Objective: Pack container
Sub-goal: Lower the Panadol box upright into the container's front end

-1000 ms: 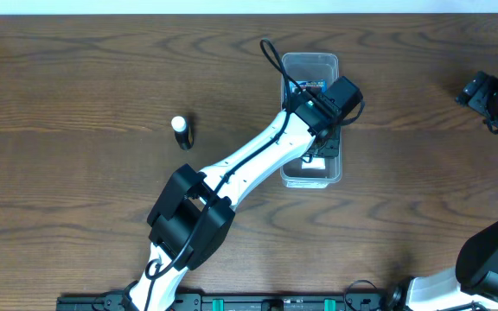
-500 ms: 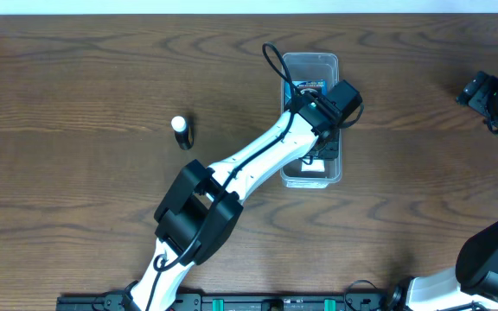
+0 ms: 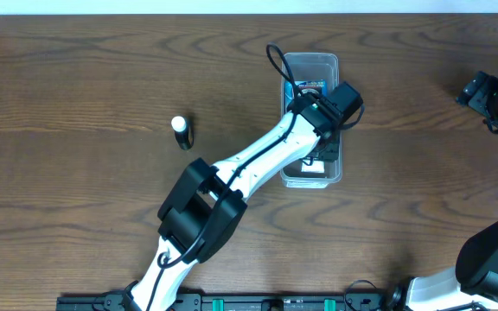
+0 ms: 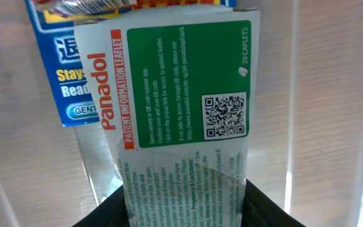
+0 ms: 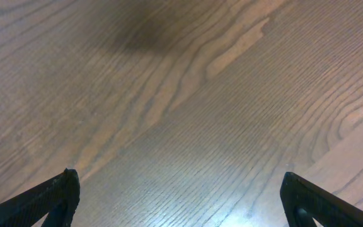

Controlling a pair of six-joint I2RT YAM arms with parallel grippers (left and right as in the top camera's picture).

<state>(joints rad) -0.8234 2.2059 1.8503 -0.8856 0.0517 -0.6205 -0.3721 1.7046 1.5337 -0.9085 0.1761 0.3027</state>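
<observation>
So left gripper point(image 4: 184, 203) is clamped narrow on the Panadol box point(image 4: 183, 113), nosed down into the container point(image 3: 310, 59) at mid-table, far side, likely to land it by the blue pack point(image 4: 62, 79) already inside, while right gripper point(image 5: 178, 189) hangs wide open over the table point(image 5: 181, 94), well clear

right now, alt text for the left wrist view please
A green-and-white Panadol box fills the frame, gripped at its lower end by the left gripper. Behind it, a blue packet lies in the clear container.
</observation>
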